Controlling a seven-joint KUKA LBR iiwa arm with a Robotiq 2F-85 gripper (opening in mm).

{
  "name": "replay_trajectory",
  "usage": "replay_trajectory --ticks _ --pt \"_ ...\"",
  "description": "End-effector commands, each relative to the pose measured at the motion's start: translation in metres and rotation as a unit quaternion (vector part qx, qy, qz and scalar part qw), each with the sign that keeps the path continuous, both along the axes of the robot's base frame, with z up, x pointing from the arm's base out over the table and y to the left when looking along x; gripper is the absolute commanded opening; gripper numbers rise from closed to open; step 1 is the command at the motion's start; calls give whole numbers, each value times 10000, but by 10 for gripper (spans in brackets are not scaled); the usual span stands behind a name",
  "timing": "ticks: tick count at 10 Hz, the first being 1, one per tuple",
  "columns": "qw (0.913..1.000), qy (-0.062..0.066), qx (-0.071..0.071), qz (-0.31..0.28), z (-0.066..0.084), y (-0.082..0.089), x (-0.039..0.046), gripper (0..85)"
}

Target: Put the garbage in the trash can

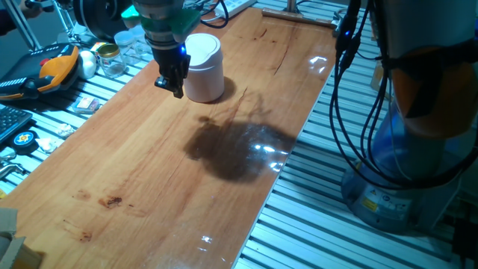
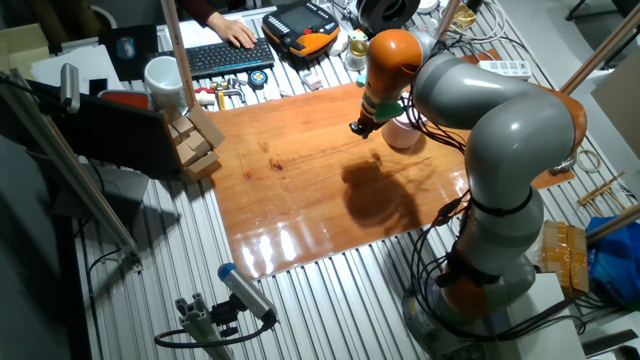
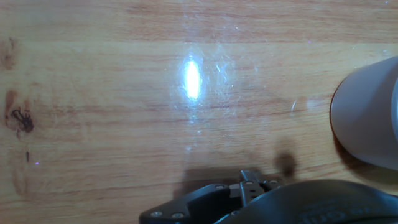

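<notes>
Wooden desk takes up most of one fixed view, a long glossy plank with a couple of dark knots near the close end and a big soft shadow in the middle. Off its left edge sits workshop clutter on a ribbed metal bench: a tape measure, an orange and black handheld unit, and a clear glass jar with a gold lid. Moving right, the end effector hangs well above the wood, fingers pointing down, right up against the left side of the trash can, a small white bin with a domed lid standing upright on the desk. The fingers are pinched shut, they read as one dark lump from here, and I can't make out anything held between them.

Over in the other fixed view, the left side has a keyboard with someone's hand on it, a white mug and some small wooden blocks at the desk corner. Further right is the grey and orange arm bending over the plank, with the bin mostly hidden behind it.

Hand view is mostly bare wood with a glare spot, and the bin's side pokes in at the right edge. Garbage wad: can't spot it anywhere.
</notes>
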State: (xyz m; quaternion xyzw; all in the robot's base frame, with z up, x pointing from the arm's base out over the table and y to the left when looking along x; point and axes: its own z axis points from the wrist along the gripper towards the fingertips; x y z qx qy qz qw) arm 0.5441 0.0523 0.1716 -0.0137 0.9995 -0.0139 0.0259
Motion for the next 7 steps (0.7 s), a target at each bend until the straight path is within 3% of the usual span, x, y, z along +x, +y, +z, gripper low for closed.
replay_trajectory --ticks 1,7 --pt "10000 21 22 -1 -1 1 0 0" --pt "10000 6 -2 14 -2 -1 -1 0"
